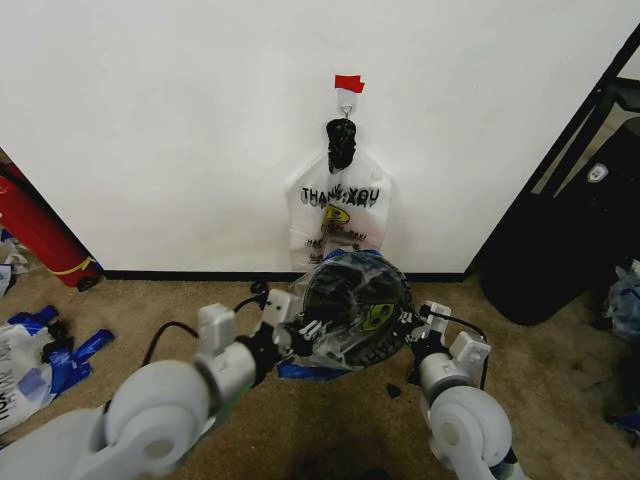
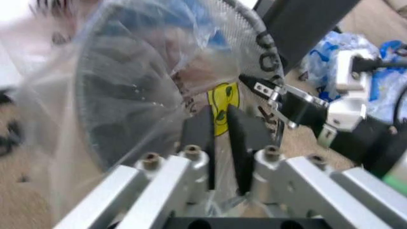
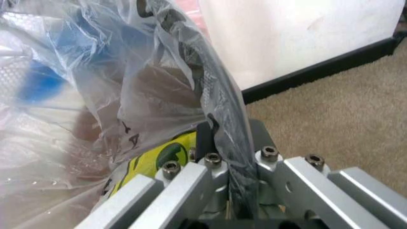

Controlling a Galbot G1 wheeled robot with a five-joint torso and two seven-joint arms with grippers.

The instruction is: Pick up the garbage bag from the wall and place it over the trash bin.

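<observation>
Head view shows left gripper [image 1: 297, 327] and right gripper [image 1: 415, 325] pinching the garbage bag [image 1: 352, 272] tight, stretching it over the trash bin [image 1: 355, 312].

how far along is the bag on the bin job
Mostly done: the garbage bag is off the wall and draped over the trash bin. In hand: left gripper and right gripper both pinch plastic at the rim. Left: letting go.
</observation>
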